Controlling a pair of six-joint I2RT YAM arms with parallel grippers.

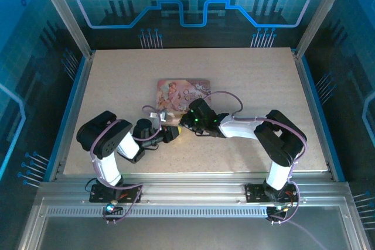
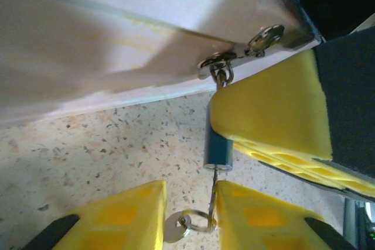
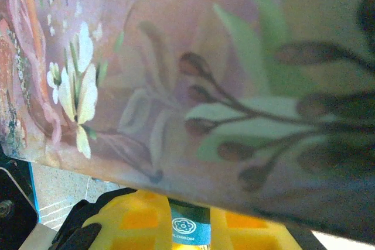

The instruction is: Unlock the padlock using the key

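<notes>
Left wrist view: against the tin [image 2: 146,21], right gripper [image 3: 188,215] clamped on the padlock [image 2: 218,147] hanging just below the tin's hasp [image 2: 220,62]; left gripper [image 2: 188,194] narrowly parted around the key [image 2: 214,188] beneath, hold unclear. Inserted already; turning and opening left.

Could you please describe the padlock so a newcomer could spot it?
Find the pink illustrated tin mid-table. From its front clasp hangs the padlock: small and blue-bodied, chunkier than the thin silvery key sticking from its base.
</notes>
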